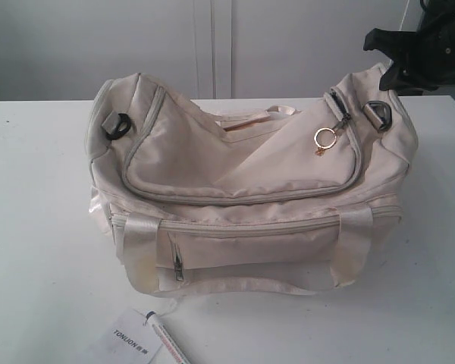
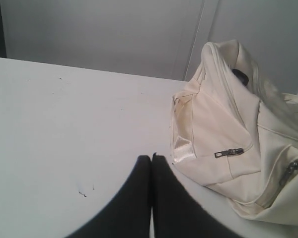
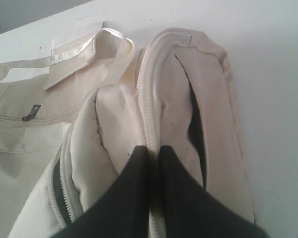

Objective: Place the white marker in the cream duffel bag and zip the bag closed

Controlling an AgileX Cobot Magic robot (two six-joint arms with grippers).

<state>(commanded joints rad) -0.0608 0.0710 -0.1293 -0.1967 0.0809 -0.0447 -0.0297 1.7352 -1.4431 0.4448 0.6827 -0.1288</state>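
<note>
Locate the bag [image 1: 243, 178] at the middle of the table [image 1: 38, 227], with its front pocket facing the exterior camera. The gold ring pull [image 1: 324, 137] hangs near the right end of the top zipper. You find the marker [image 1: 167, 340] outside the bag, lying on the table in front of it, just beside the tag [image 1: 129, 343] (printed "TONLION"). Check the left gripper [image 2: 151, 157]: its jaws are closed and empty, tips together over the table, near one end of the bag but apart from it. The right gripper [image 3: 151, 148] sits at the bag's right end, jaws drawn together with the tips against the zipper seam; you cannot tell whether they pinch any fabric.
</note>
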